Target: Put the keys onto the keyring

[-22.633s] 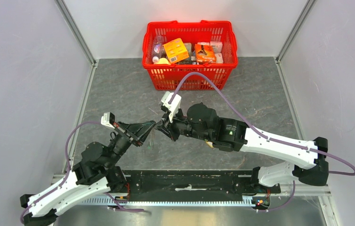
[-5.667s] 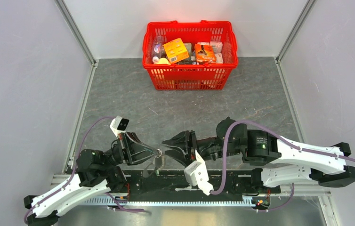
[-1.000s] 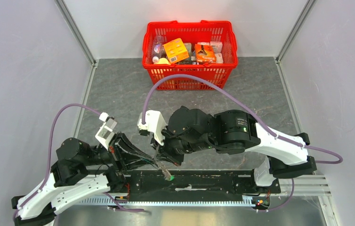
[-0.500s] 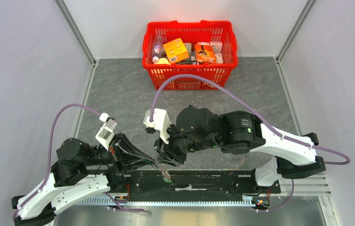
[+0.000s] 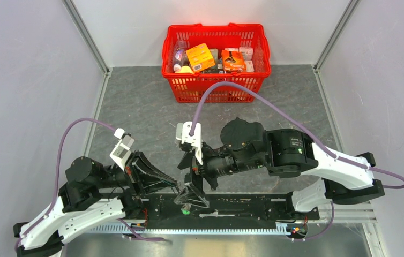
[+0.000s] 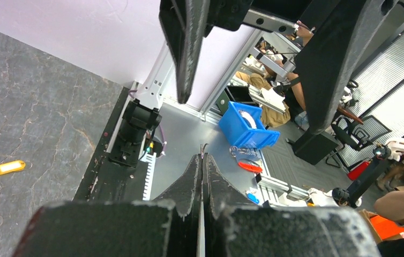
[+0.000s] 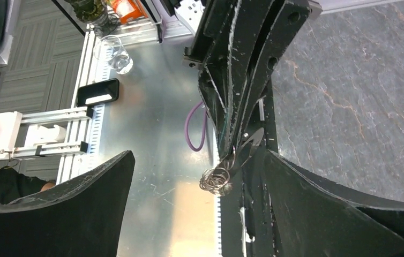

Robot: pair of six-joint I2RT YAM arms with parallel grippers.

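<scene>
The counter [image 5: 135, 96] is a grey stone-look slab, matt, veined with pale and rusty streaks. At its far end the red lattice basket [image 5: 216, 88] is glossy moulded plastic, and the printed cardboard packets [image 5: 200, 57] in it look smooth. Well away from the basket, the thin coiled metal keyring [image 7: 215, 180] is bright polished wire. The left gripper [image 7: 232, 153] is matt black plastic, scuffed with whitish scratches. The right gripper [image 7: 199, 158] has the same black finish, grainy and worn pale along its edges. The small yellow-orange oblong key tag [image 6: 8, 167] is smooth plastic with a slight sheen. Farthest from the basket, the brushed metal plate [image 7: 151, 134] is dull silver and finely scratched.
</scene>
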